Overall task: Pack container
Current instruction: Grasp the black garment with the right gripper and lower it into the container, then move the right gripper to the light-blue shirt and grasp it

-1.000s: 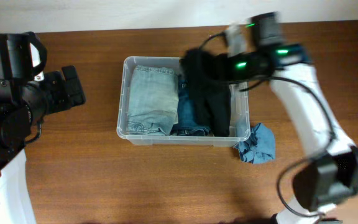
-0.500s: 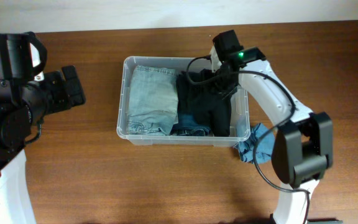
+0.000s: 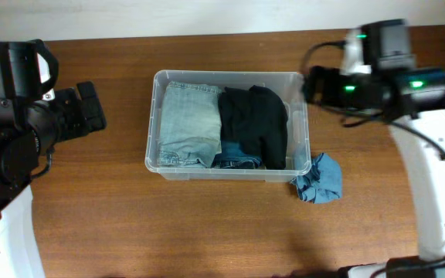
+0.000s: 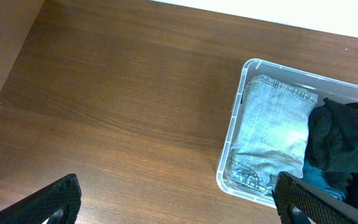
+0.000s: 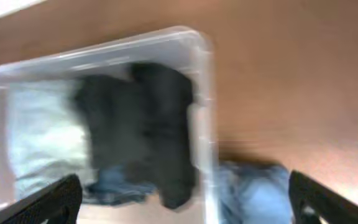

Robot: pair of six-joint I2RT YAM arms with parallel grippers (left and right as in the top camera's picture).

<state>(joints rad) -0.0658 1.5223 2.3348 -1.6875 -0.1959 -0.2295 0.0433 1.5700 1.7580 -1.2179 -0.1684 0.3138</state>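
Observation:
The container (image 3: 151, 131), a clear plastic tub, stands mid-table. It holds folded light denim (image 3: 185, 123) on its left, a black garment (image 3: 253, 123) on its right and dark blue jeans (image 3: 238, 159) beneath that. My right gripper (image 3: 314, 85) hangs open and empty just past the tub's right wall. Its blurred wrist view looks down on the tub's rim (image 5: 204, 87), the black garment (image 5: 135, 124) and a blue cloth (image 5: 253, 186). My left gripper (image 3: 91, 116) stays open at the far left, well away from the tub (image 4: 229, 162), with bare table between its fingers (image 4: 61, 199).
A crumpled blue cloth (image 3: 320, 179) lies on the wooden table against the tub's front right corner. A white wall edge runs along the back of the table. In the left wrist view the light denim (image 4: 272, 130) and black garment (image 4: 340, 137) show inside the tub.
My right gripper let go of the black garment, which now lies in the tub's right half. It opened wide and drew back to the right. The left arm has not moved.

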